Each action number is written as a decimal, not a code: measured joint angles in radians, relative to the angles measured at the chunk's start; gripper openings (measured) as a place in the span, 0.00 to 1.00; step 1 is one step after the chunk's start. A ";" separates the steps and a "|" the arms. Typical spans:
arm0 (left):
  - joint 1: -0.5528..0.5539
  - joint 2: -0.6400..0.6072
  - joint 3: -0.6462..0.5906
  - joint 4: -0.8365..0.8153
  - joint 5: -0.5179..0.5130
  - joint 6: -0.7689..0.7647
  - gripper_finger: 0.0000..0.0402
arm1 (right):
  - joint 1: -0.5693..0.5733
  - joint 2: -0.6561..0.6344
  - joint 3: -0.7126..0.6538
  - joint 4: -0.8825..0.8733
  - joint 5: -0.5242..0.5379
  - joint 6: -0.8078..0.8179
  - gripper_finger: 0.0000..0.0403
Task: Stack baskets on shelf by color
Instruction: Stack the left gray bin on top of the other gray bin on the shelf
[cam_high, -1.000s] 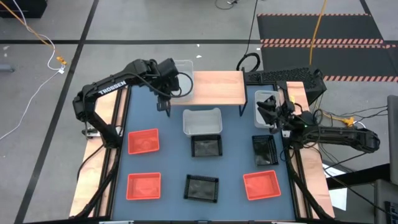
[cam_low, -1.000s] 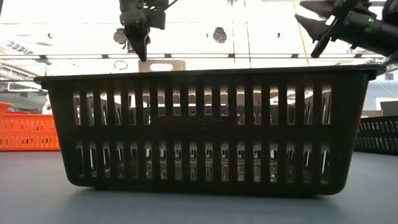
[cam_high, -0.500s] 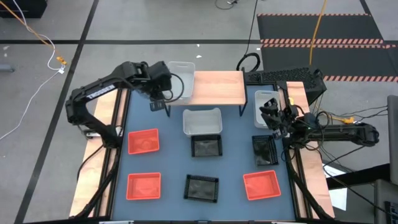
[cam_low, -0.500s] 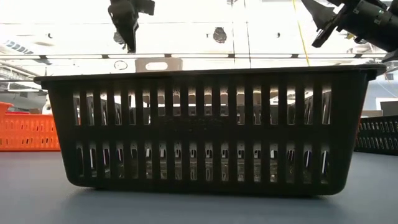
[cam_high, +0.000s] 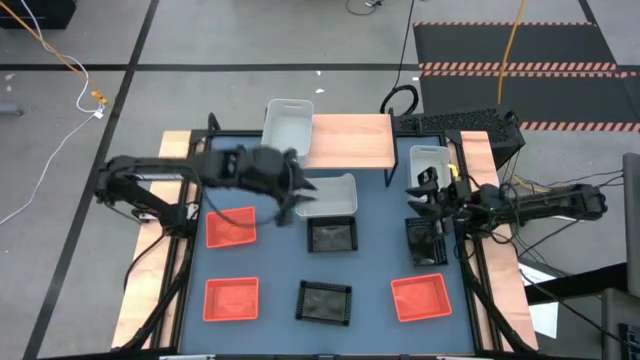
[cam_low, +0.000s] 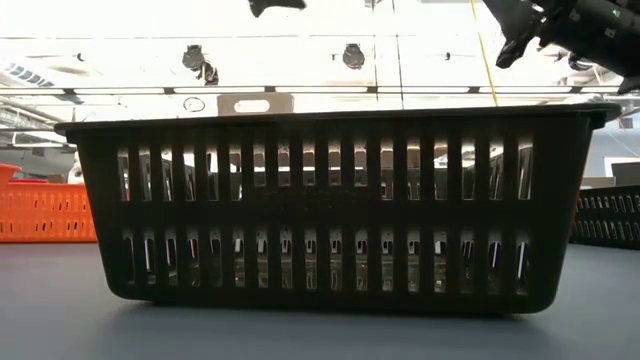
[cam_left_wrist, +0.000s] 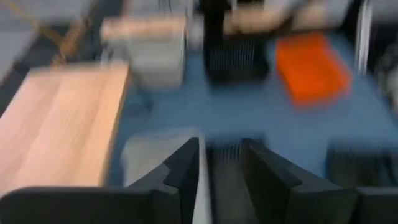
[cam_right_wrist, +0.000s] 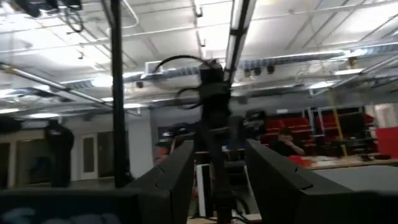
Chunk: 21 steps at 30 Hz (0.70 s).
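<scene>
One white basket (cam_high: 288, 128) sits on the left end of the light-wood shelf (cam_high: 350, 140). A second white basket (cam_high: 333, 195) stands on the blue table just in front of the shelf, and a third (cam_high: 430, 160) stands by the shelf's right end. My left gripper (cam_high: 291, 200) (cam_left_wrist: 221, 146) is open at the left end of the middle white basket (cam_left_wrist: 155, 158), whose rim shows between its fingers. I cannot tell whether it touches. My right gripper (cam_high: 422, 196) (cam_right_wrist: 219, 149) is open and empty, between the right white basket and a black basket (cam_high: 426, 241).
Two more black baskets (cam_high: 331, 236) (cam_high: 325, 302) and three red baskets (cam_high: 231, 227) (cam_high: 231, 299) (cam_high: 420, 298) stand spread over the table. In the low view the near black basket (cam_low: 330, 210) hides most of the table. The shelf's middle and right part are bare wood.
My left arm has swung away from the white basket on the shelf's left end, toward the near edge and the right. It has moved across to the left end of the middle white basket. My right gripper has drifted a little toward the near edge.
</scene>
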 joint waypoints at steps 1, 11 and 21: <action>-0.021 0.012 -0.047 0.136 -0.029 -0.049 0.28 | 0.010 0.011 0.006 -0.007 0.038 -0.005 0.35; -0.053 0.275 -0.146 0.566 -0.261 -0.356 0.23 | 0.028 0.043 0.015 -0.099 0.297 0.170 0.35; -0.062 0.481 -0.006 0.388 -0.264 -0.354 0.23 | 0.028 0.025 0.017 -0.113 0.289 0.203 0.35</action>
